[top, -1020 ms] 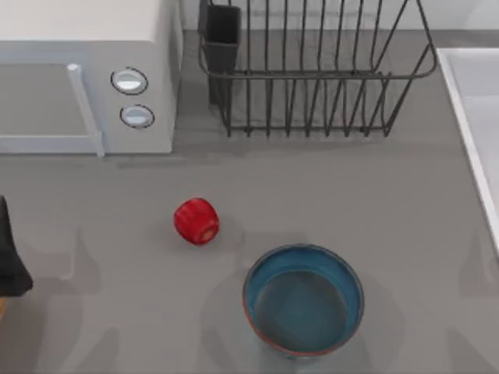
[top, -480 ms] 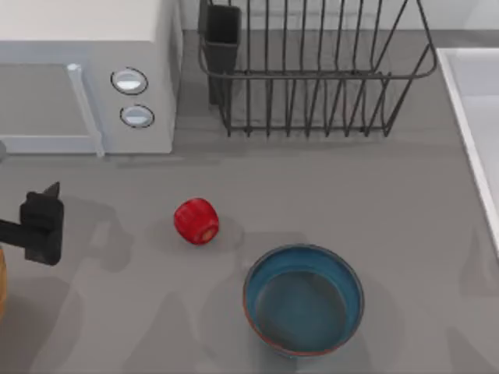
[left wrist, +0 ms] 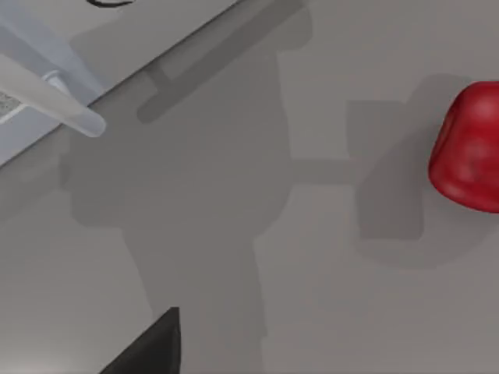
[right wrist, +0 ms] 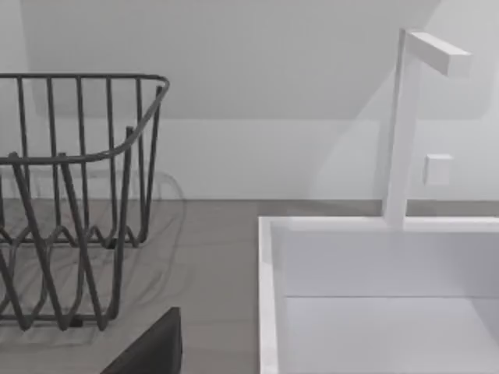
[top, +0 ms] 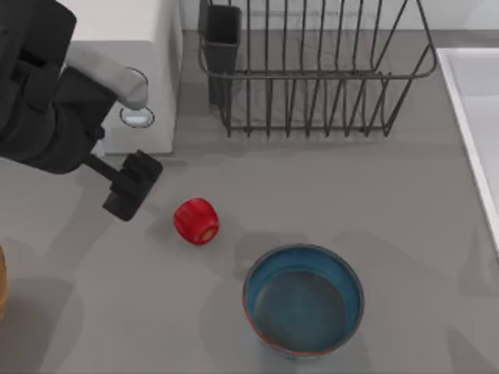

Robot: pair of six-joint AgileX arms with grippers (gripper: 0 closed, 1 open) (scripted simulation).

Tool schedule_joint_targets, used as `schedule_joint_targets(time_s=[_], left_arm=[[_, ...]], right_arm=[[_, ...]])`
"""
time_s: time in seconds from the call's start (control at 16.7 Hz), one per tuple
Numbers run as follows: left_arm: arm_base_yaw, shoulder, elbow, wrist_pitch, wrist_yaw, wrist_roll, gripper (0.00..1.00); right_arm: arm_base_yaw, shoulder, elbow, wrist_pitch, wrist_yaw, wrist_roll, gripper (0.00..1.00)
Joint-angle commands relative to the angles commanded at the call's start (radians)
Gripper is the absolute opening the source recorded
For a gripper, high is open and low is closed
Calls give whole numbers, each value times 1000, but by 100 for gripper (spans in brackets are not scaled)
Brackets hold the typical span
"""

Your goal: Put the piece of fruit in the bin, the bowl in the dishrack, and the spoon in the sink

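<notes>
Top view: one fruit (top: 196, 221), one bowl (top: 303, 300).

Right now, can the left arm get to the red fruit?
Probably yes. The left gripper hangs just left of the piece of fruit, with only bare table between them.

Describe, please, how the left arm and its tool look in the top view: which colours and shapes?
The left arm is built of bulky dark grey, nearly black, blocky housings, with one pale grey rounded cylinder across it. A thin dark link leads to the left tool, a small black boxy piece with squared edges. No cables or markings are visible.
</notes>
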Motion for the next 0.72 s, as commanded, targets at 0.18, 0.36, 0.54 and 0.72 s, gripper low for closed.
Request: schedule_joint_targets(time_s=[0.18, 0.36, 0.54, 0.72], left_arm=[[-60, 247, 190, -125, 7, 50, 100], [-109, 446, 345, -227, 12, 90, 100], [-142, 576, 448, -295, 16, 117, 100], [-154, 625, 488, -321, 18, 127, 100]], right_arm=[[0, 0, 0, 0, 0, 0, 100], [0, 0, 0, 0, 0, 0, 100], [0, 0, 0, 0, 0, 0, 100], [0, 0, 0, 0, 0, 0, 100]])
